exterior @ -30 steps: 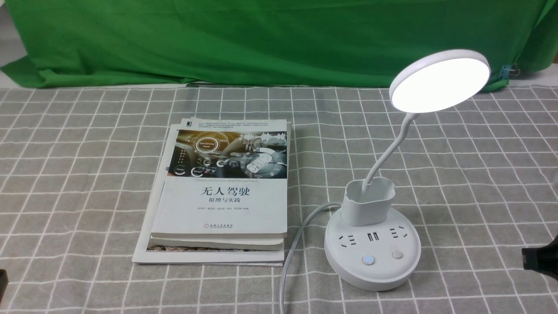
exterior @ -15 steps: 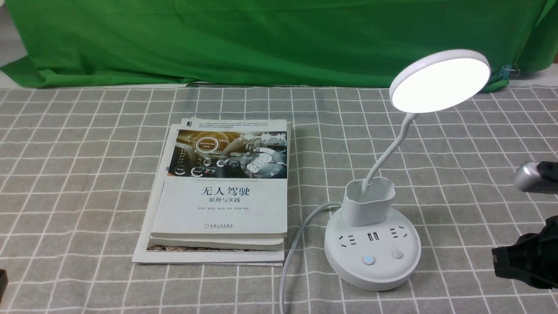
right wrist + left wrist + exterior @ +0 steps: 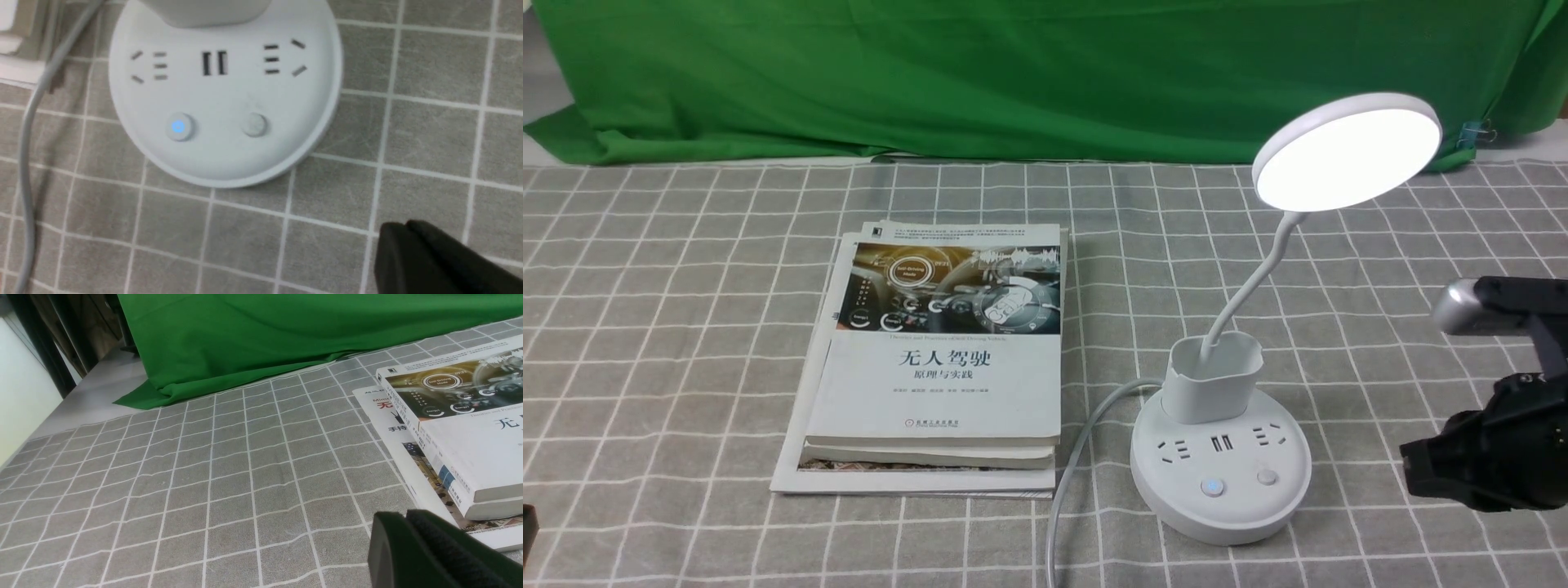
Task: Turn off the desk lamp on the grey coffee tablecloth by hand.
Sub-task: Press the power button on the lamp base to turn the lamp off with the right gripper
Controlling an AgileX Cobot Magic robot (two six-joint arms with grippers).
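Note:
The white desk lamp (image 3: 1221, 465) stands right of centre on the grey coffee tablecloth (image 3: 686, 327), and its round disc head (image 3: 1347, 151) is glowing. On the base, the left button (image 3: 178, 127) is lit blue and the right button (image 3: 254, 123) is plain. My right gripper (image 3: 1411, 472) hovers just right of the base, shut and empty; in the right wrist view its joined black tips (image 3: 404, 226) sit over bare cloth, clear of the base. My left gripper (image 3: 404, 514) is shut, held well above the table at the left.
A stack of books (image 3: 939, 359) lies left of the lamp. The lamp's white cord (image 3: 1078, 457) runs between them toward the front edge. A green backdrop cloth (image 3: 1013, 73) closes off the back, with a clip (image 3: 1474, 135) at its right.
My right arm has come in from the right edge toward the lamp base. The lamp stays lit and nothing else has moved.

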